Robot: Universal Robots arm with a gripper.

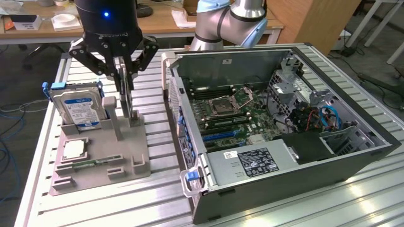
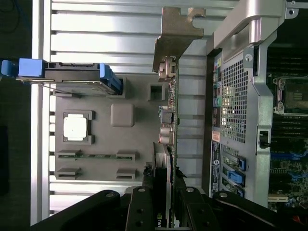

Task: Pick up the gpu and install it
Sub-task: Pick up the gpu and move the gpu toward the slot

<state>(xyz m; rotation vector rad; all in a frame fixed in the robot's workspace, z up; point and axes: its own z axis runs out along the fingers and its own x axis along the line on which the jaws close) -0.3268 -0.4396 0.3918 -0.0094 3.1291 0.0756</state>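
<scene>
Jaws are clamped on the gpu (image 2: 169, 115), with my fingers (image 2: 160, 166) on either side of its top edge, at the end away from the silver bracket (image 2: 175, 29). The card stands upright on edge over the gray holder (image 1: 136, 158). It's too edge-on to tell whether it's seated in its slot or just clear of it.

On the same holder:
- hard drive (image 1: 79, 106) upright in its own slot, on the exterior view's left of me
- CPU (image 1: 74, 149) lying flat in a pocket nearer the front
- memory stick (image 1: 94, 162) on its long edge, just beside the CPU

The holder sits on the slatted aluminium table (image 1: 94, 208). The PC case (image 1: 353, 161) is just beside it on the exterior view's right, side panel off. The motherboard (image 1: 233, 113) is exposed, and the power supply (image 1: 252, 161) sits at the near end. The gpu is outside the case.
</scene>
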